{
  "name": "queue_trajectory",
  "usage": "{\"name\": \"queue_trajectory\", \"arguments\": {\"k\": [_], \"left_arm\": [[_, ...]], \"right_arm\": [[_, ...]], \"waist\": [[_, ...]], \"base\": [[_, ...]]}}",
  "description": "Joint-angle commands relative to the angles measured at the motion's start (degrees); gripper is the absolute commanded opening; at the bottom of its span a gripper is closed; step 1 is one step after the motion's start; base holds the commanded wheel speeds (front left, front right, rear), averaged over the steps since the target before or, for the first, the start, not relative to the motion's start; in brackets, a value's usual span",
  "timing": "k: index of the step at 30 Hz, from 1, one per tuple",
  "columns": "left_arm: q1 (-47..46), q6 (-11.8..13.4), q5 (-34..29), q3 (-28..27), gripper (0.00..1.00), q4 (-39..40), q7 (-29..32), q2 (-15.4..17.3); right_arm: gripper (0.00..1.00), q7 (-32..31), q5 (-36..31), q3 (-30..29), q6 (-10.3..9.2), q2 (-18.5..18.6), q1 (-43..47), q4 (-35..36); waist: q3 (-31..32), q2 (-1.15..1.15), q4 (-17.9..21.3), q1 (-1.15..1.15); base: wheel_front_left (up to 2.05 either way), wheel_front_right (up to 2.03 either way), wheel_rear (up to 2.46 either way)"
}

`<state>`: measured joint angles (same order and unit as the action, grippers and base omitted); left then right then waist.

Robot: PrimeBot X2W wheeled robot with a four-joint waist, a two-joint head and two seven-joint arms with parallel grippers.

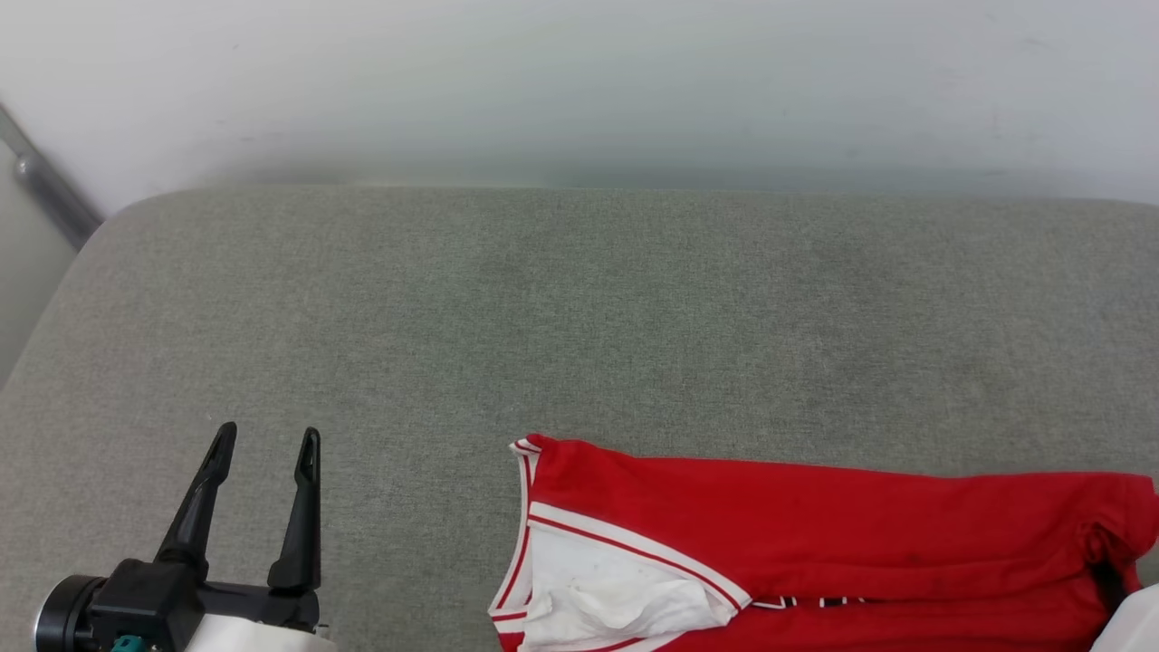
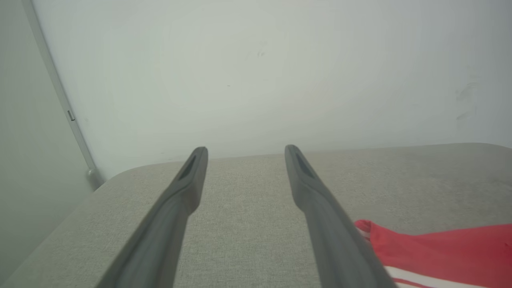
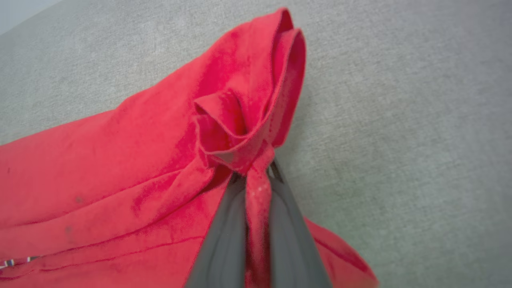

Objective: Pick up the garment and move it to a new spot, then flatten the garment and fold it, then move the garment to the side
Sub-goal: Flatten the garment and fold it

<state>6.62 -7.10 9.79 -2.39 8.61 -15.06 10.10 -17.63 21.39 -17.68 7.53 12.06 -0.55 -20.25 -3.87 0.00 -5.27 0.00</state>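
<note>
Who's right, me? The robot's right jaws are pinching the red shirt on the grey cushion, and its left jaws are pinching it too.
Nearly. The right gripper does have its jaws shut on the red shirt on the grey cushion. But the left gripper isn't pinching it: the head view shows its jaws open and empty, apart from the shirt over bare cushion.

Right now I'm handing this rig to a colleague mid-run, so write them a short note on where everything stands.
Right gripper: jaws shut on a bunched red fold at the garment's right end.
Left gripper: open, empty, over the grey cushion, left of the garment.
Garment: folded into a long strip, lying on the cushion's near right part.
Done: grip taken.
Left: finish folding, set aside.
</note>
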Motion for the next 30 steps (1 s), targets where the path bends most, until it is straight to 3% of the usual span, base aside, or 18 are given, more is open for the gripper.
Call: {"name": "queue_trajectory", "arguments": {"k": [1,5,8,20,26,30], "left_arm": [[0.37,-0.22,-0.20,-0.18,1.00,0.08,-0.14,-0.21],[0.99,-0.29,-0.43,-0.51,1.00,-0.01,-0.14,-0.50],[1.43,-0.28,-0.52,-0.78,1.00,-0.13,-0.14,-0.94],[2.59,-0.35,-1.05,0.71,1.00,-1.10,-0.14,-2.54],[2.74,-0.36,-0.63,1.29,1.00,-1.12,-0.14,-1.93],[2.58,-0.37,-0.44,1.54,1.00,-1.28,-0.14,-1.58]], "right_arm": [[0.00,-0.01,-0.40,-0.37,-0.08,0.16,-0.99,0.28],[0.00,-1.78,-2.12,-0.62,-0.07,1.02,-0.24,2.17],[0.00,-3.95,-3.34,2.85,-0.06,0.82,1.11,5.39],[0.00,-16.18,0.27,17.96,-0.06,-5.42,6.51,23.29],[0.00,-19.69,4.80,25.19,-0.06,-9.15,4.65,26.20],[0.00,-18.02,9.33,29.99,-0.06,-9.22,2.44,24.58]], "waist": [[0.09,0.00,0.06,0.00],[0.71,0.00,0.32,0.00],[1.29,0.00,0.78,0.00],[3.70,0.00,0.59,0.00],[4.28,0.00,-1.85,0.00],[4.01,0.00,-3.08,0.00]], "base": [[0.00,0.00,0.00],[0.00,0.00,0.00],[0.00,0.00,0.00],[0.00,0.00,0.00],[0.00,0.00,0.00],[0.00,0.00,0.00]]}}
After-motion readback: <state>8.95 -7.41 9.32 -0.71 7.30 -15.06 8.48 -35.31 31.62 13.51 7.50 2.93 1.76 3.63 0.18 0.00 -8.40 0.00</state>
